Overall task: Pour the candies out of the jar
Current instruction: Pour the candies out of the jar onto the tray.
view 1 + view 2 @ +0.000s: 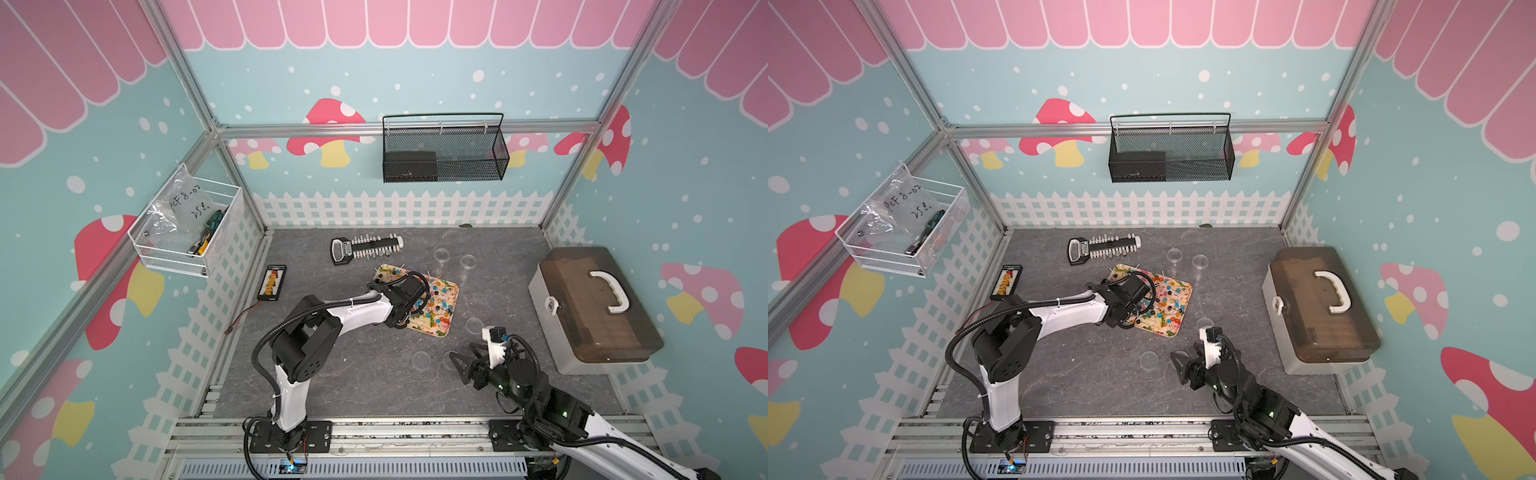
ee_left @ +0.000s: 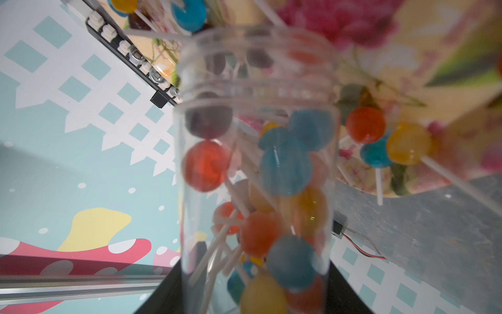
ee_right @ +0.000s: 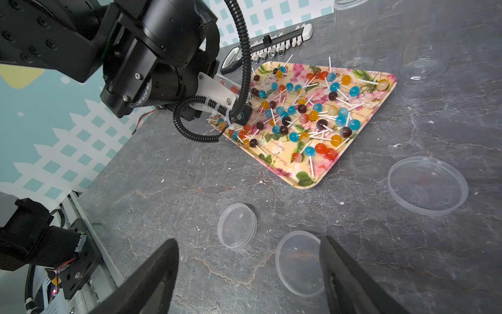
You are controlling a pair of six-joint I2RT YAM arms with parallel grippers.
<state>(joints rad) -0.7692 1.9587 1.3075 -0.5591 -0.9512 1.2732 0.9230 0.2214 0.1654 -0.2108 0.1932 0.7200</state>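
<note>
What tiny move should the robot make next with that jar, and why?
Probably tip the jar a little steeper, or give it a gentle shake. Many candies are still inside it, tangled by their sticks, while its open mouth already points at the tray, where plenty lie.

Two high overhead views; wrist cameras close, both toward tray [image 3: 305, 178]

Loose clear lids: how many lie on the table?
3. One lid lies on the table, a second lid under the right fingers, a third lid near the tray. Others may be hidden.
</note>
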